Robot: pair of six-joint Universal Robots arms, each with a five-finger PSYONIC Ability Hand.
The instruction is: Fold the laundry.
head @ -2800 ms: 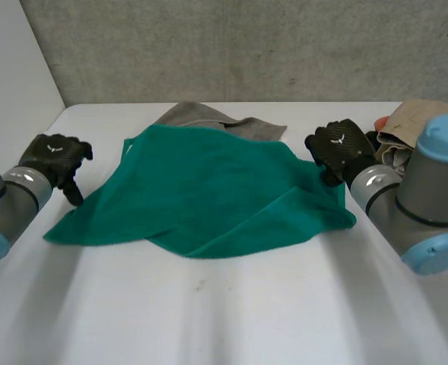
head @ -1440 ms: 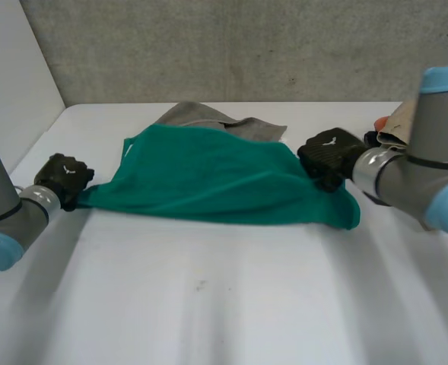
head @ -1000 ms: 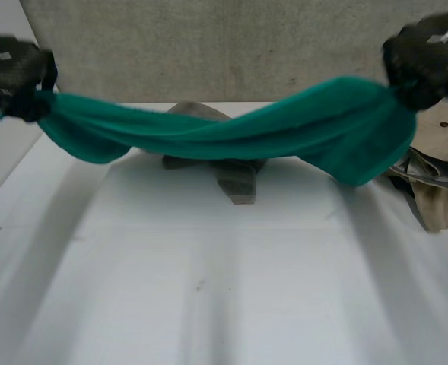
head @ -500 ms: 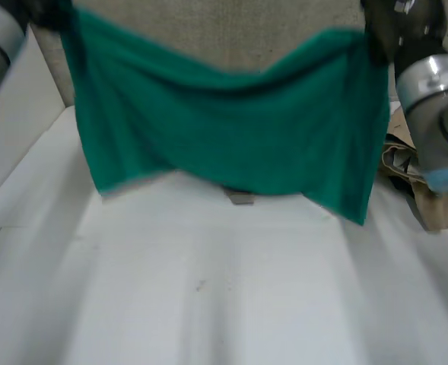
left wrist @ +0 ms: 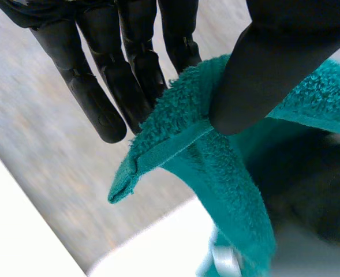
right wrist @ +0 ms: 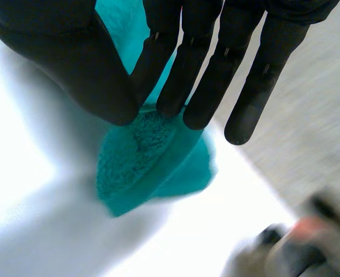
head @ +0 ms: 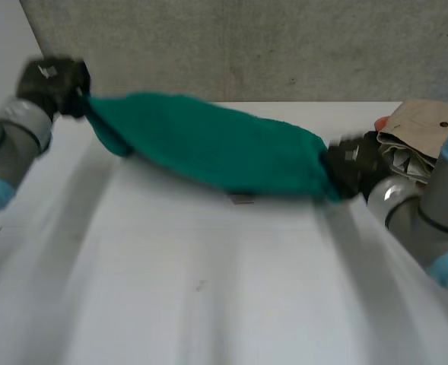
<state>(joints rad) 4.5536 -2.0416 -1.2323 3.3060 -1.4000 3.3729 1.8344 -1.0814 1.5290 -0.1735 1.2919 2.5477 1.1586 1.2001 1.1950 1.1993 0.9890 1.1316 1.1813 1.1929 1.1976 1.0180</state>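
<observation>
Across the far half of the white table (head: pixel 208 289) you have one item in work: a green towel (head: pixel 216 152), bunched into a thick band and strung between both hands. It slopes down from the robot's left to its right.

Left hand (head: pixel 52 82): raised above the table's far left corner, close to the grey wall (head: pixel 246 46). Your left wrist view shows its thumb (left wrist: pixel 262 75) pressing a hemmed corner of the towel against the fingers (left wrist: pixel 138 69), so this hand is clamped on the cloth.

Right hand (head: pixel 349 167): low, near the tabletop on the right side. Your right wrist view shows thumb and fingertips (right wrist: pixel 172 98) pinching the towel's other end, with a fold of cloth hanging beneath the palm.

Grey cloth (head: pixel 243 199): a small piece showing on the table just under the towel's lower edge.

Beige garment pile (head: pixel 425 125): lying on the table at the far right, just beyond the right hand and apart from the towel.
</observation>
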